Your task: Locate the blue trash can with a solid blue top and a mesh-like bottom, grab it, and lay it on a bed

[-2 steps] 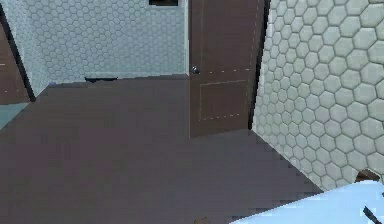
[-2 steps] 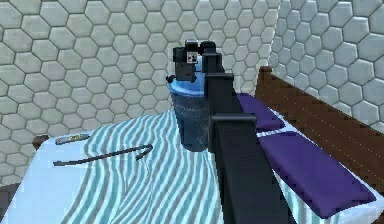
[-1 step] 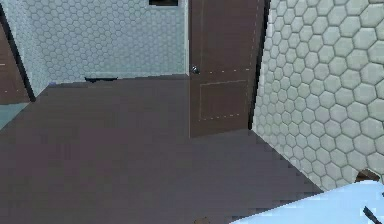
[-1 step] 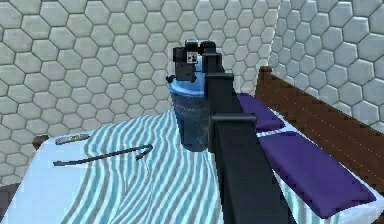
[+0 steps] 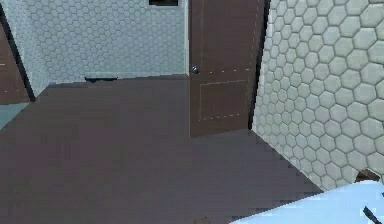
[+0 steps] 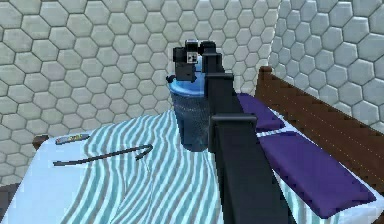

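In the arm side view a blue trash can (image 6: 190,118), solid blue at the top and see-through lower down, shows upright against a bed (image 6: 120,185) with a blue-and-white striped cover. My arm's dark bar runs up to it, and the gripper (image 6: 183,68) sits at the can's top rim. I cannot tell whether the gripper holds the can or whether the can rests on the cover.
Two purple pillows (image 6: 300,160) lie along a dark wooden headboard (image 6: 320,115). A thin dark strip (image 6: 110,155) and a small grey object (image 6: 68,138) lie on the cover. In the forward view, a brown door (image 5: 225,70) stands ahead across dark floor, a hexagon-tiled wall (image 5: 325,90) runs on the right, and the bed's corner (image 5: 315,212) shows at the bottom.
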Robot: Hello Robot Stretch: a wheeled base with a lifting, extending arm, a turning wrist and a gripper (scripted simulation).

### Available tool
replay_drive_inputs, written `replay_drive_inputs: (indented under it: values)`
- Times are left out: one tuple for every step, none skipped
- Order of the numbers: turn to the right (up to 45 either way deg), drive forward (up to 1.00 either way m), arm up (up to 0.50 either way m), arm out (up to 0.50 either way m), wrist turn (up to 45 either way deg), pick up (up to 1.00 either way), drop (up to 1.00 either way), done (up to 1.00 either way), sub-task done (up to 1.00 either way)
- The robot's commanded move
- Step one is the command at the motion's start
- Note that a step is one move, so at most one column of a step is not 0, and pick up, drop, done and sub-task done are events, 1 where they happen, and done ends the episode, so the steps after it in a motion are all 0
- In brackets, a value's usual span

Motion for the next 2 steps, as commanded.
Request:
replay_drive_inputs:
  values:
    - [0.0, 0.0, 0.0, 0.0, 0.0, 0.0, 1.0, 0.0, 0.0]
    - [0.0, 0.0, 0.0, -0.1, 0.0, 0.0, 0.0, 0.0, 0.0]
